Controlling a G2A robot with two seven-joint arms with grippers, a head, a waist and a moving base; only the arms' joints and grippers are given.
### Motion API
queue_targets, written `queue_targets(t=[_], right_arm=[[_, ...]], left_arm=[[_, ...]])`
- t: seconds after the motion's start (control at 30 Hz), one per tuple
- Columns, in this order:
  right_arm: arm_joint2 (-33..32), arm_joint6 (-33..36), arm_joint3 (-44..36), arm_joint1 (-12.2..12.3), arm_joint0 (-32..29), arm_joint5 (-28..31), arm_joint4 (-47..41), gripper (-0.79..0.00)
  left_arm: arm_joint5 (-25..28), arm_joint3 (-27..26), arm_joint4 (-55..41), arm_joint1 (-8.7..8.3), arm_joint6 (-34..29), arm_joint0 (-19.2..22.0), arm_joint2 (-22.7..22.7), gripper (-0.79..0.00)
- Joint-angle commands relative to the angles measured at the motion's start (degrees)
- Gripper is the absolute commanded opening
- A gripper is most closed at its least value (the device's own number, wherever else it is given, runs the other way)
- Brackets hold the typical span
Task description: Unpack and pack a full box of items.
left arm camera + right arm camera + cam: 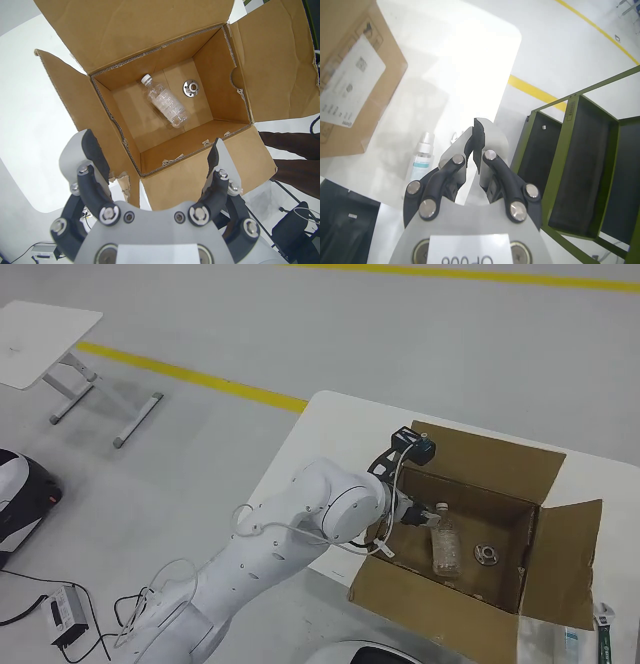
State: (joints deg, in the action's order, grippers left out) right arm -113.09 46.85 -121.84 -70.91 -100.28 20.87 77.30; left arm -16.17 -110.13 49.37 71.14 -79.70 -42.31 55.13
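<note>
An open cardboard box (480,479) stands on the white table (310,429) with its flaps spread. On its floor lie a clear plastic bottle (165,101) with a white cap and a small round metal flange (190,88); both appear in the top view too, the bottle (446,546) beside the flange (487,554). My left gripper (152,140) hangs open and empty above the box's near corner. My right gripper (477,130) is shut on nothing, above the table's edge beside the box. A small spray bottle (421,160) lies on the table below it.
The box's labelled outer wall (350,82) is close to the right gripper. A green metal cart (582,162) stands just past the table edge. A small white side table (40,339) stands far off on the floor. The left arm (330,509) crosses the table's front-left part.
</note>
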Motion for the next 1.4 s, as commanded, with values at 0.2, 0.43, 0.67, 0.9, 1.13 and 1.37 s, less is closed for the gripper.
queue_targets(t=[0.2, 0.43, 0.67, 0.9, 1.13, 1.37], right_arm=[[9.6, 17.1, 4.2, 0.2, 5.1, -1.4, 2.4, -0.785], [11.6, 23.5, 8.8, 0.5, 9.4, -2.0, -1.4, -0.606], [11.6, 26.2, 9.7, 0.9, 11.1, -2.3, -3.6, -0.486], [11.5, 27.0, 10.6, 1.2, 10.7, -3.3, -6.8, -0.326], [11.2, 25.9, 12.5, 1.5, 9.6, -4.1, -8.7, -0.308], [13.3, 24.8, 15.1, 1.7, 10.0, -4.6, -8.5, -0.326]], left_arm=[[0.0, 0.0, 0.0, 0.00, 0.0, 0.0, 0.0, 0.000], [0.0, 0.0, 0.0, 0.00, 0.0, 0.0, 0.0, 0.000], [0.0, 0.0, 0.0, 0.00, 0.0, 0.0, 0.0, 0.000], [0.0, 0.0, 0.0, 0.00, 0.0, 0.0, 0.0, 0.000], [0.0, 0.0, 0.0, 0.00, 0.0, 0.0, 0.0, 0.000], [0.0, 0.0, 0.0, 0.00, 0.0, 0.0, 0.0, 0.000]])
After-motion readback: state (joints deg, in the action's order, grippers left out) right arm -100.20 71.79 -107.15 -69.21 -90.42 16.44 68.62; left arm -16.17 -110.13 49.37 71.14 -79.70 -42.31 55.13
